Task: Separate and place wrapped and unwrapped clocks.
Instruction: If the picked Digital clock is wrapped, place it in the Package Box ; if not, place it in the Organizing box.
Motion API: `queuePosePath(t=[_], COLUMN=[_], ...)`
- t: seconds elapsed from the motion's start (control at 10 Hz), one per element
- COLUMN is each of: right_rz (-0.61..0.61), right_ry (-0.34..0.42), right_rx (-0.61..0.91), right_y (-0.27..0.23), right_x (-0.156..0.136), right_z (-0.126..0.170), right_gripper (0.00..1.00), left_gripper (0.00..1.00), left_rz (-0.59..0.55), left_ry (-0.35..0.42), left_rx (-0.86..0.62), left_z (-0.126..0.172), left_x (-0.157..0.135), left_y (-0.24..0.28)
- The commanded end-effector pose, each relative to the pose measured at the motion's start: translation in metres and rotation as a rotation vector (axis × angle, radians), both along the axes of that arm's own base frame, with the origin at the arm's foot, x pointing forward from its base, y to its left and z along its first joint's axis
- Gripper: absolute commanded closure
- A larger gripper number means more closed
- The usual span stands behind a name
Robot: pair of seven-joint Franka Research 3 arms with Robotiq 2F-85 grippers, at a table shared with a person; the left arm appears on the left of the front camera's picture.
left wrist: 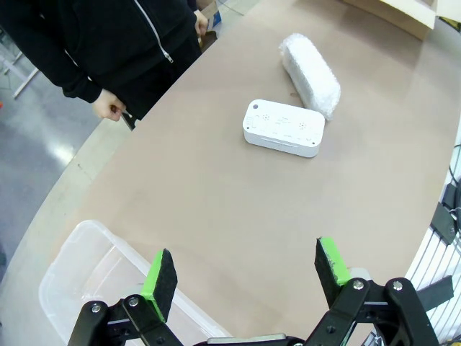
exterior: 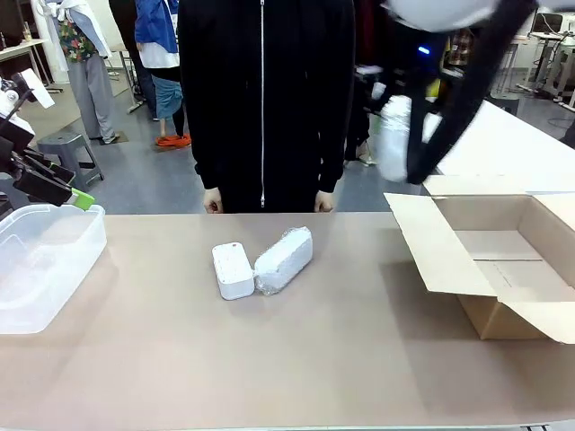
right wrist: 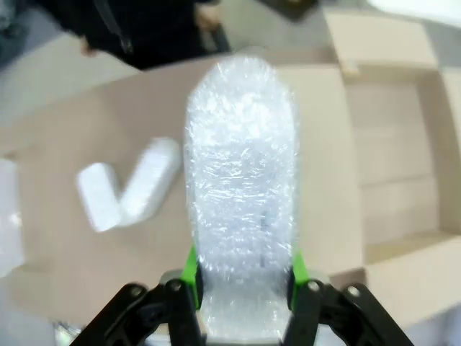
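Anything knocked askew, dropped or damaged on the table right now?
Nothing stands out. The bare clock and a wrapped clock lie touching on the table, both intact; the right gripper holds the other wrapped clock squarely between its fingers, near the open cardboard box.

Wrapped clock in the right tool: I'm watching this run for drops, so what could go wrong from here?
The right tool pinches the held wrapped clock only at one end, in mid-air; the crinkly wrap might slip. The cardboard box has a raised flap it could snag.
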State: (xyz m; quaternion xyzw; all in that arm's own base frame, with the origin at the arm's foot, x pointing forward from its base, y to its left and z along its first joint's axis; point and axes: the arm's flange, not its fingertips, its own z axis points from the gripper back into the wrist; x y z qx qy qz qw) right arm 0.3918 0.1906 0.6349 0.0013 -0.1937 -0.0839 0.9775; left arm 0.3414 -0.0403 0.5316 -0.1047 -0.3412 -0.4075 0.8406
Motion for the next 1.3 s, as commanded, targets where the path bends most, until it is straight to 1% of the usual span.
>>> queuePosePath(t=[0.0, 0.1, 0.2, 0.3, 0.4, 0.7, 0.8, 0.9, 1.0, 1.1, 1.2], right_rz=[-0.084, -0.128, -0.13, -0.01, -0.159, -0.159, -0.147, -0.114, -0.055, 0.024, 0.02], right_ry=[0.007, 0.016, -0.019, -0.064, 0.032, 0.032, 0.023, 0.099, 0.174, 0.224, 0.261], right_rx=[0.055, 0.073, 0.124, 0.225, 0.055, 0.055, 0.084, 0.107, 0.072, -0.002, -0.022], right_y=[-0.057, -0.09, -0.097, -0.07, -0.1, -0.1, -0.099, -0.127, -0.15, -0.162, -0.175], right_x=[-0.005, -0.002, 0.003, 0.003, 0.002, 0.002, 0.003, 0.016, 0.026, 0.031, 0.039], right_z=[-0.04, -0.059, -0.068, -0.062, -0.061, -0.061, -0.069, -0.059, -0.06, -0.07, -0.082], right_gripper=[0.48, 0.48, 0.48, 0.48, 0.48, 0.48, 0.48, 0.48, 0.48, 0.48, 0.48], left_gripper=[0.0, 0.0, 0.0, 0.0, 0.0, 0.0, 0.0, 0.0, 0.0, 0.0, 0.0], left_rz=[-0.003, -0.003, -0.003, -0.003, -0.003, -0.003, -0.003, -0.003, -0.003, -0.003, -0.003], left_ry=[0.004, 0.004, 0.004, 0.004, 0.004, 0.004, 0.004, 0.004, 0.004, 0.004, 0.004], left_rx=[-0.011, -0.011, -0.011, -0.011, -0.011, -0.011, -0.011, -0.011, -0.011, -0.011, -0.011], left_z=[-0.001, -0.001, -0.001, -0.001, -0.001, -0.001, -0.001, -0.001, -0.001, -0.001, -0.001], left_x=[0.001, 0.001, 0.001, 0.001, 0.001, 0.001, 0.001, 0.001, 0.001, 0.001, 0.001], left_y=[0.0, 0.0, 0.0, 0.0, 0.0, 0.0, 0.0, 0.0, 0.0, 0.0, 0.0])
